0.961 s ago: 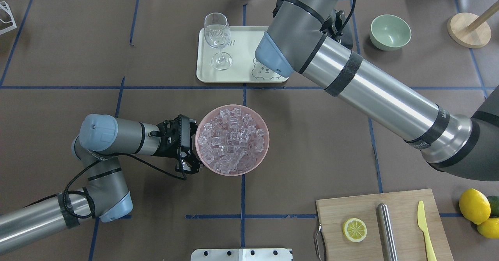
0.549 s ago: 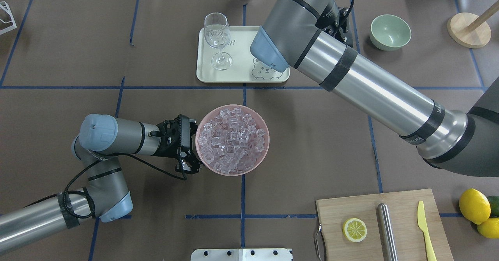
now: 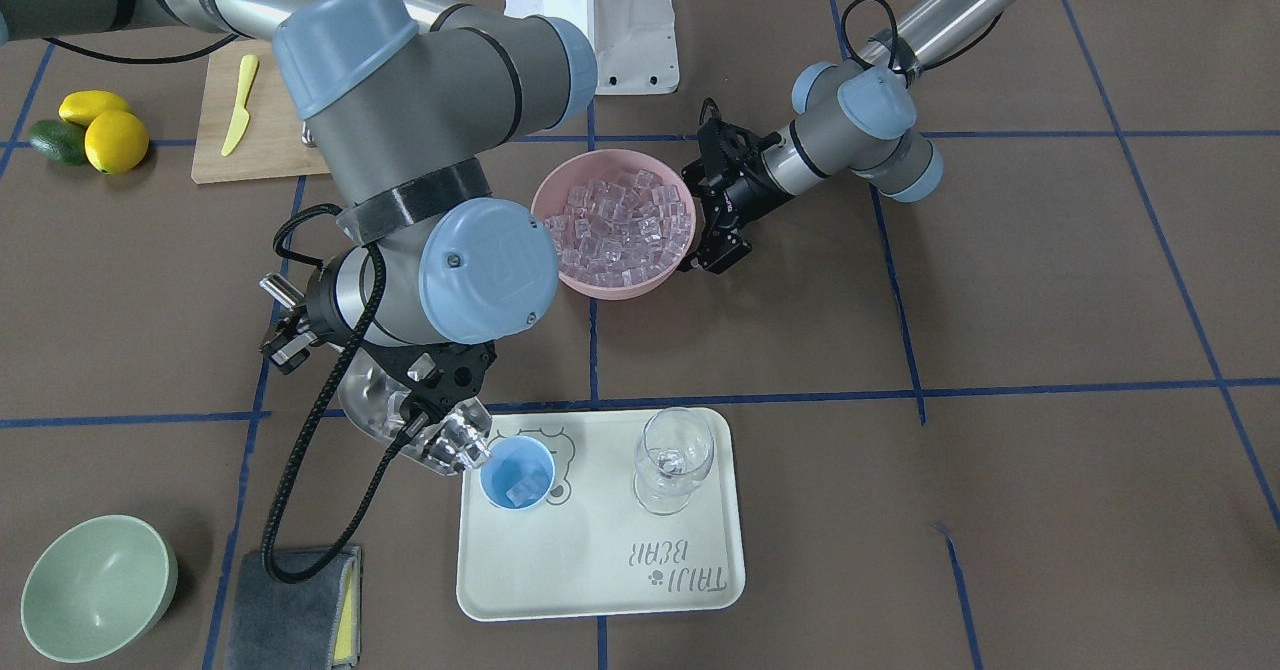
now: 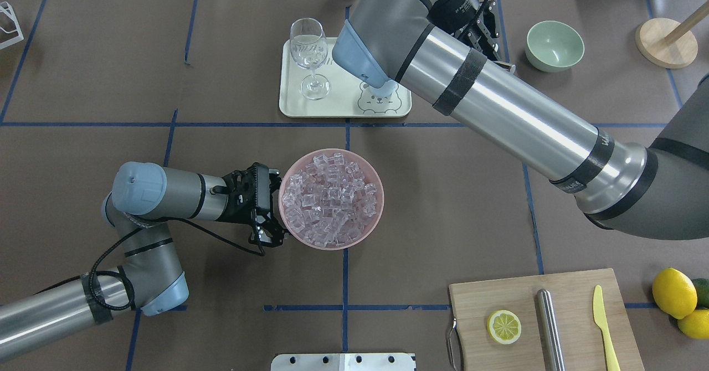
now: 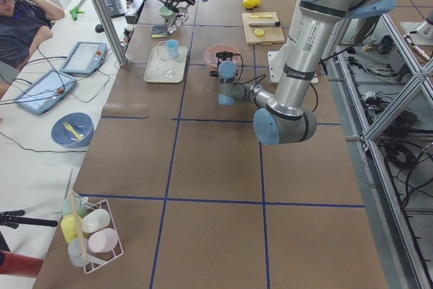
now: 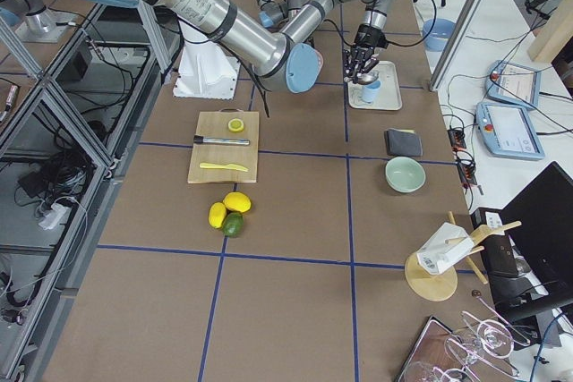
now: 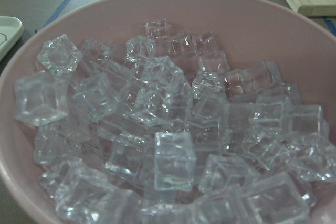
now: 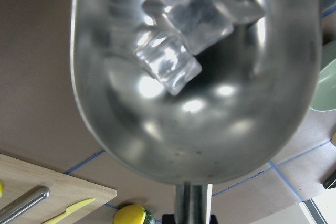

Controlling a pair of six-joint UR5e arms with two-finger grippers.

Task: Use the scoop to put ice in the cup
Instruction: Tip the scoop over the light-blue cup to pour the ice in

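Observation:
My right gripper [image 3: 437,375] is shut on the handle of the steel scoop [image 3: 400,415], which is tilted with its lip at the rim of the light-blue cup [image 3: 517,472] on the tray. A few ice cubes [image 8: 184,30] lie at the scoop's [image 8: 194,108] front end, and some ice [image 3: 520,491] is in the cup. The right arm hides the cup in the overhead view. A pink bowl [image 4: 376,221] is heaped with ice [image 4: 330,199]. My left gripper [image 4: 275,209] is open, its fingers spread against the bowl's left side.
A wine glass [image 3: 675,460] stands on the cream tray [image 3: 600,570] beside the cup. A pale green bowl [image 3: 95,590] and a grey cloth [image 3: 295,600] lie near the tray. A cutting board [image 4: 570,293] holds a lemon slice, a steel tube and a yellow knife.
The right arm's forearm and elbow have swung left and toward the table's far side over the tray. The left arm and the pink bowl have not moved.

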